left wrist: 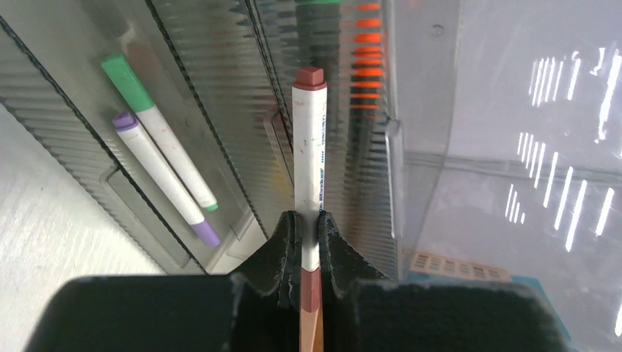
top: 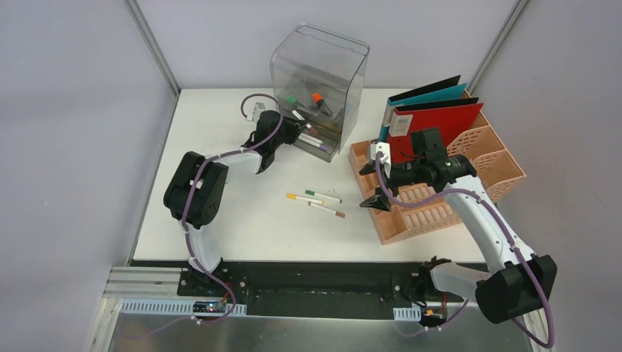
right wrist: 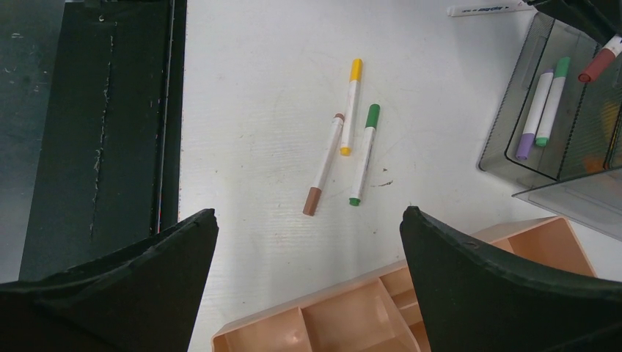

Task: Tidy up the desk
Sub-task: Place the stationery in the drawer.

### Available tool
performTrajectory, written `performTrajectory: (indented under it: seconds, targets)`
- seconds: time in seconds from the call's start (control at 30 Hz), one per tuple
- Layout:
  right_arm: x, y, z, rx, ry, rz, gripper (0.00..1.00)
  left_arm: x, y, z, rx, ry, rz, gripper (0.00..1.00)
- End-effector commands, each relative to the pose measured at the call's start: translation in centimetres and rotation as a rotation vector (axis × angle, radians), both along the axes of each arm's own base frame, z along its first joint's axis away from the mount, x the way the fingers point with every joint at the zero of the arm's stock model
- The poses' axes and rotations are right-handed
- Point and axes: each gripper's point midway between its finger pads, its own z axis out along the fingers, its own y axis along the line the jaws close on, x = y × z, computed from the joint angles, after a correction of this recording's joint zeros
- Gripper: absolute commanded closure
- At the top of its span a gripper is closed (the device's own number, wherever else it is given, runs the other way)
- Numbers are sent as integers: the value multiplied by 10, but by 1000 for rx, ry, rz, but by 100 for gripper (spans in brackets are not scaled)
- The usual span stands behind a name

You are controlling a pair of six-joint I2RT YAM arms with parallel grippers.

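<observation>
The left gripper (left wrist: 309,220) was clamped narrowly on a white marker (left wrist: 309,139) with a dark red cap, gripping it near its brown lower end. The marker pointed at the ribbed front of the clear drawer box (top: 319,73), where a purple marker (left wrist: 165,180) and a green marker (left wrist: 155,128) lay in an open drawer. The right gripper (right wrist: 308,216) hung spread wide and held nothing, above the near edge of the peach rack (top: 440,213). The white desk (top: 242,220) lay beneath both arms. Yellow (right wrist: 351,103), green (right wrist: 365,150) and brown (right wrist: 325,161) pens rested on it, between the arms.
</observation>
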Motion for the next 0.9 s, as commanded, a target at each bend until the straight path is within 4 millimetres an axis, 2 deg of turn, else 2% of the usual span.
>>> performTrajectory:
  seconds: [0.0,0.07,0.13,0.37,0.4,0.43,0.67,0.7,0.77,0.87]
  targets:
    - [1,5,22,42,-79,39,1,18,-7,9,-2,-1,51,100]
    - [1,5,22,39,-80,37,1,21,-9,3,6,18,59,100]
    - [1,5,22,39,-82,36,1,24,-12,-4,6,37,62,96]
    - [2,5,22,36,-85,34,1,27,-21,-9,18,16,15,58]
    - [2,4,22,35,-85,34,1,27,-21,-7,35,2,1,51]
    - [2,5,22,36,-86,36,1,26,-22,-5,48,-7,-8,49]
    - [1,4,23,37,-90,36,1,16,-19,21,123,-121,-60,45]
    - [1,4,23,35,-91,35,1,14,-18,26,145,-142,-74,40]
    - [1,4,22,34,-89,35,1,7,-18,37,185,-199,-108,38]
    - [2,4,22,32,-92,34,1,-7,-16,43,247,-267,-161,25]
